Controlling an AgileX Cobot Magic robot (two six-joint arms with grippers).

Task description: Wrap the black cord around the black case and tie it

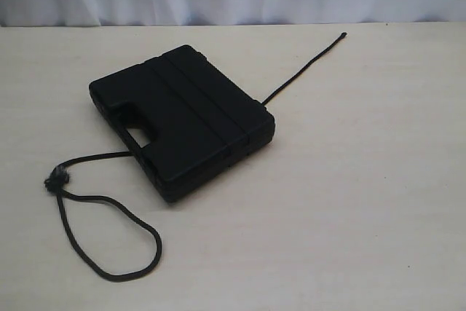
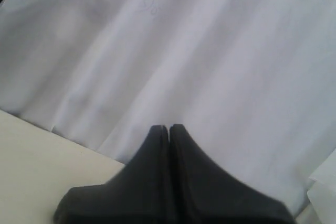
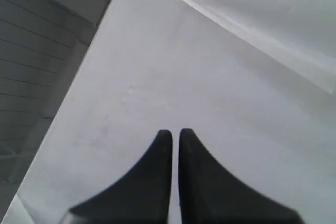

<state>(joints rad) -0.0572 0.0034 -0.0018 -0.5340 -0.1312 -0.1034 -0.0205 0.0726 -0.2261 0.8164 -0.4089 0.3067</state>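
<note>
Black case (image 1: 182, 118) lies flat on the pale table (image 1: 364, 216), handle slot facing near left. The black cord (image 1: 302, 71) leaves its far-right corner and its slot side, looping past a frayed knot (image 1: 55, 179). The left gripper (image 2: 168, 127) and right gripper (image 3: 175, 132) are empty, with their jaws almost together.

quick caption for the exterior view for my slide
Flat black case on a pale table, black cord trailing from two sides, not yet wrapped.

Nothing legible anywhere: the flat rectangular black plastic case (image 1: 186, 118) shows no lettering, label, brand or number.
</note>
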